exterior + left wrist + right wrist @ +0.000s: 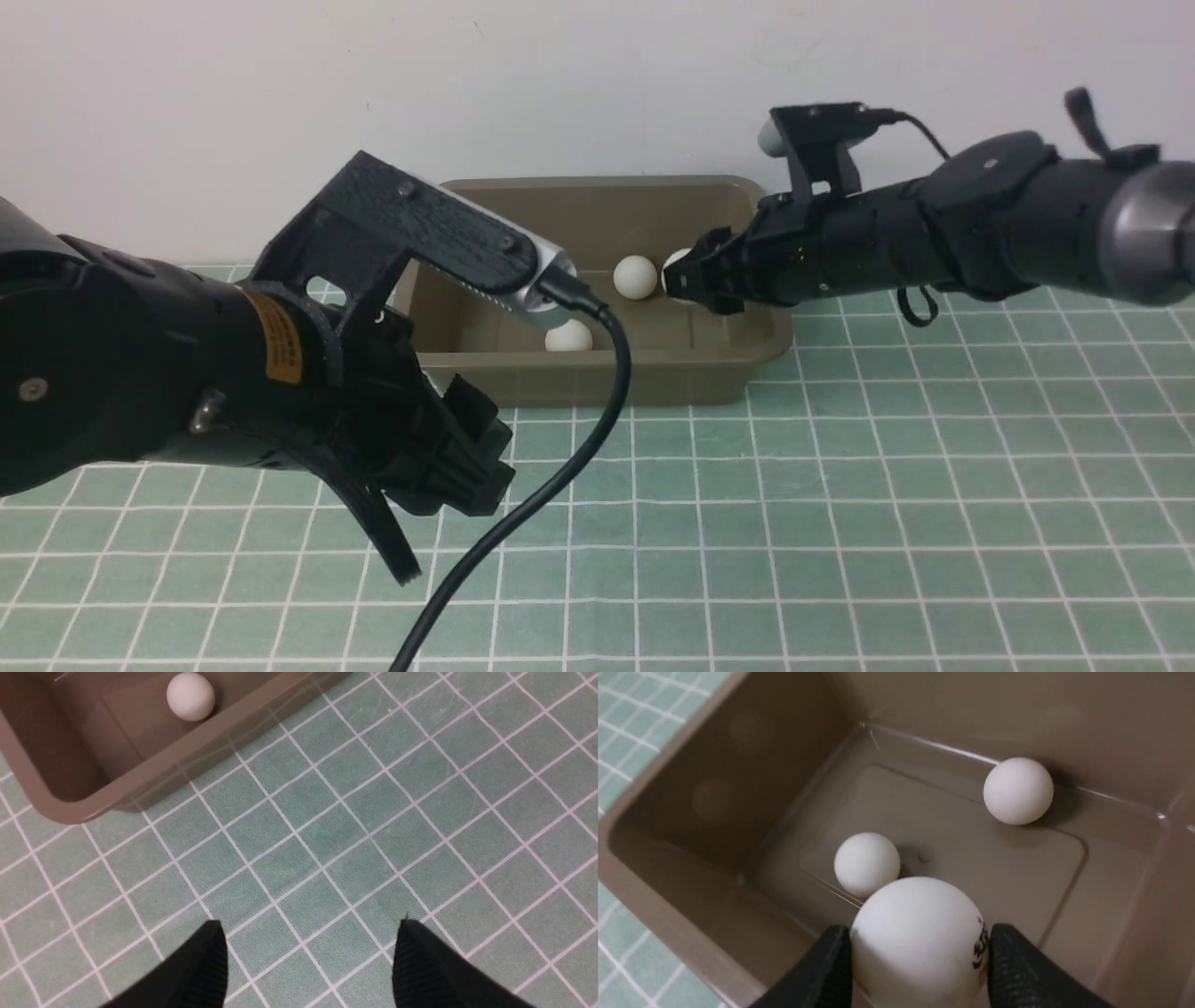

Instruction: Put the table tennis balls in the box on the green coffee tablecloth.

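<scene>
The olive-brown box (747, 350) stands at the back of the green grid tablecloth (840, 485). Two white table tennis balls lie inside it: one near the back (635, 277), one at the front wall (569, 338), partly hidden by that wall. My right gripper (680, 277) hangs over the box's right part, shut on a third ball (917, 942) with a dark logo; the other two balls (1017, 791) (867, 863) lie below it. My left gripper (308, 952) is open and empty above the cloth, in front of the box's left corner (70, 807).
A black cable (560, 467) hangs from my left wrist camera down across the cloth. A pale wall rises right behind the box. The cloth reaches the front, left and right edges of the front view.
</scene>
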You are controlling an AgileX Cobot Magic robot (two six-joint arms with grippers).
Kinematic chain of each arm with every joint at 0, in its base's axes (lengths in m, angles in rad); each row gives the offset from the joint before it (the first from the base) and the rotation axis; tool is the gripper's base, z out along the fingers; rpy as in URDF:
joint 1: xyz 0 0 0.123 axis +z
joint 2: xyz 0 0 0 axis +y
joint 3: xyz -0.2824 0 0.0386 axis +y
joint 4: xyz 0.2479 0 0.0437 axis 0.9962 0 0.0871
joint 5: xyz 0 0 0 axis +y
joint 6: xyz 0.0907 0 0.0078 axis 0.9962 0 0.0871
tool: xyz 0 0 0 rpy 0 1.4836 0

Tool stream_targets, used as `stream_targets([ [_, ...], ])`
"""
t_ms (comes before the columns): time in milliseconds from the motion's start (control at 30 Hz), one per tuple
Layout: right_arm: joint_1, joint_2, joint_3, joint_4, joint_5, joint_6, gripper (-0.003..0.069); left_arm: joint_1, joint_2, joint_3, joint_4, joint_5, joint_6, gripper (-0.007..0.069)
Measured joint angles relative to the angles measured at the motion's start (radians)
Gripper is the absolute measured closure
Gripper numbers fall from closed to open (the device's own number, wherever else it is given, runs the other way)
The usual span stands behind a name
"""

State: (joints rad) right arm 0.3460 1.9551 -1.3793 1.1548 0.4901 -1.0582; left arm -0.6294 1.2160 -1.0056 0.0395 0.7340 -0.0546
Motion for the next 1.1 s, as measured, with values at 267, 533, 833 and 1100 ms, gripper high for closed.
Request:
stream_targets([
  [267,-0.008,0.039,-0.022,-0.007,0.018,-0.068,0.0097,0.0,0.0,0.0,0.001,0.0,0.0,0.0199],
  [533,-0.065,-0.161,-0.022,-0.122,0.034,-0.061,0.0076,0.0,0.0,0.0,0.001,0.0,0.0,0.0199],
  [833,-0.26,-0.604,-0.028,-0.539,0.159,0.142,0.0098,0.0,0.0,0.0,0.001,-0.021,0.0,0.0199],
  [1100,-0.319,-0.908,-0.028,-0.682,0.421,0.313,0.0099,0.0,0.0,0.0,0.001,-0.075,0.0,0.0199],
])
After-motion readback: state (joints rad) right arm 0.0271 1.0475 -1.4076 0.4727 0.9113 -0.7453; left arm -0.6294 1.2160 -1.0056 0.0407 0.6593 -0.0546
